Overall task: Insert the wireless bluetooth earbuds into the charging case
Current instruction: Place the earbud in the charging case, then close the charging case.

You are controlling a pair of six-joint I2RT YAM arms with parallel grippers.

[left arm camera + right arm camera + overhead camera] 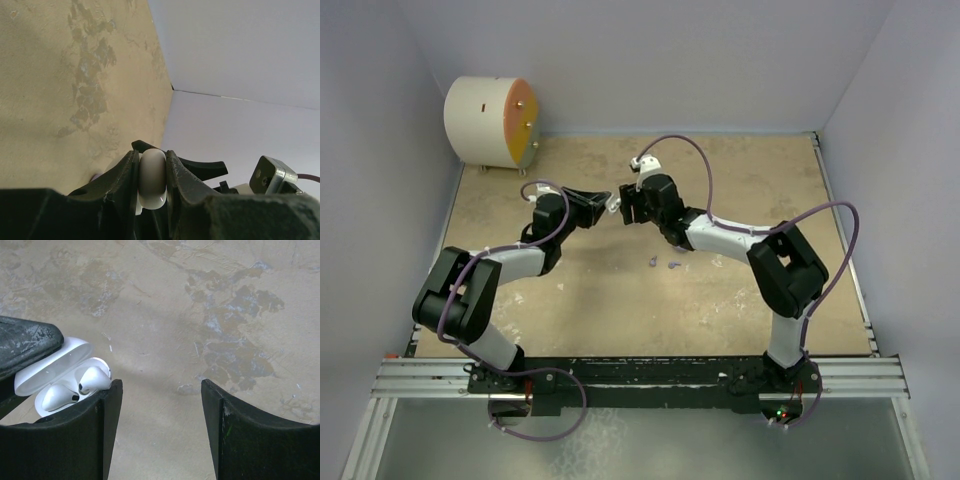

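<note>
Above the middle of the tabletop, off the surface: charging case, white, lid open, clamped across its body by the left hand, pressed tight on it. Held aloft and tipped toward the other arm, likely to steady it and offer the open mouth for loading. Inside, two white wireless bluetooth earbuds, side by side in the wells, apparently seated; cannot tell whether fully home. Just beside the case, right hand, spread wide and pinching nothing, probably poised to press a bud down or shut the lid. Farther out, two tiny lilac bits on the tabletop near the right forearm, too small to identify. At the far left corner, white drum with an orange face, well apart from the work.
</note>
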